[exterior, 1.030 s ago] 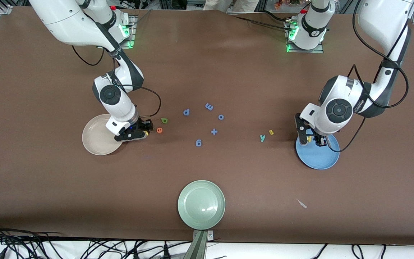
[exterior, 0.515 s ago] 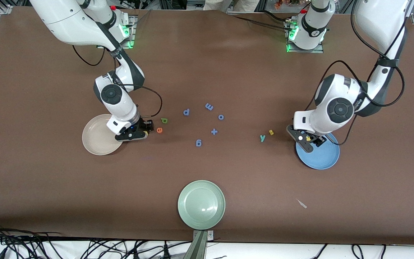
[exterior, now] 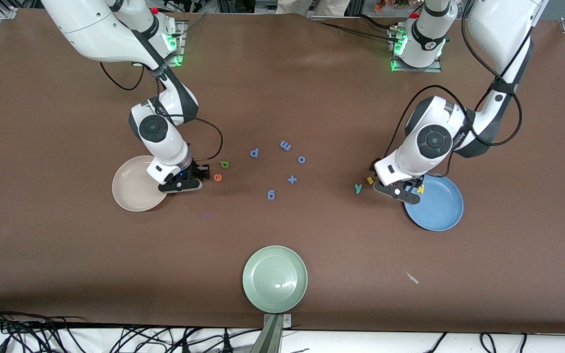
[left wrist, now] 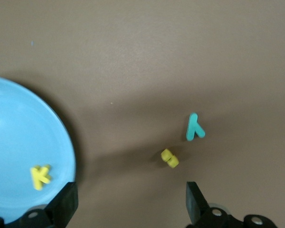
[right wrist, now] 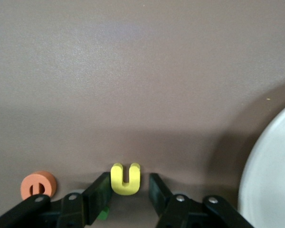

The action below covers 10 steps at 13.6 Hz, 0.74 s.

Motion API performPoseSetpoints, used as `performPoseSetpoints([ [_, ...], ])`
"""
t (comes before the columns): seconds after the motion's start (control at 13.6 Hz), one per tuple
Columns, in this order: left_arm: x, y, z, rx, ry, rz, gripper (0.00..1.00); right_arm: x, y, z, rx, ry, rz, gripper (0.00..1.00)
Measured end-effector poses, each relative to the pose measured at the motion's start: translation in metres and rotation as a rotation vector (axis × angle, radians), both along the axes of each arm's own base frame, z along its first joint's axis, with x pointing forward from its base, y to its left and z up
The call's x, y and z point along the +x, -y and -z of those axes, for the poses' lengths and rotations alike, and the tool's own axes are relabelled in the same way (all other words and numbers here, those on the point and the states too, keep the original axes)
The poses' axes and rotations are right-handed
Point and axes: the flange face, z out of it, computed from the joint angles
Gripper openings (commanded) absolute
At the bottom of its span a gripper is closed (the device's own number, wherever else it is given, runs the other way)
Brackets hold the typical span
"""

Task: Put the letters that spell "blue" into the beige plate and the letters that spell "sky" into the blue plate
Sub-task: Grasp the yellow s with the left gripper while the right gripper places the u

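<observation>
Straddling the yellow "u" [right wrist: 125, 179] beside the beige plate [exterior: 128, 191], the right tool [right wrist: 128, 190] was half-closed, fingers apart from it; the left tool [left wrist: 128, 206] gaped wide, empty, over the blue plate's [exterior: 437, 211] edge.

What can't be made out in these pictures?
Light green "l": front view, hidden under the right gripper; right wrist view shows only a green sliver.
Beige plate: front view, partly covered by the right arm.
Yellow "s": front view, too small to read; left wrist view, blurred.
Left gripper: left wrist view, mostly cut off by the edge.
</observation>
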Motion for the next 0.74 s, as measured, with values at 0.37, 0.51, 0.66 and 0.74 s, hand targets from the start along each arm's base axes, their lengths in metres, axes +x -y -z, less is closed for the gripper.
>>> performPoseSetpoints([
  [0.37, -0.012, 0.021, 0.025, -0.026, -0.012, -0.356, 1.0, 0.0, -0.001, 0.0, 0.001, 0.001, 0.001, 0.17],
  [0.51, -0.022, 0.03, 0.04, -0.048, -0.008, -0.414, 1.0, 0.002, -0.001, -0.002, 0.002, 0.005, -0.001, 0.17],
  [0.66, -0.028, 0.028, 0.054, -0.06, -0.005, -0.442, 1.0, 0.007, -0.001, -0.01, -0.004, 0.011, -0.011, 0.17],
  [0.74, -0.029, 0.024, 0.06, -0.059, -0.011, -0.453, 0.95, 0.01, 0.0, -0.015, -0.016, 0.005, -0.028, 0.17],
])
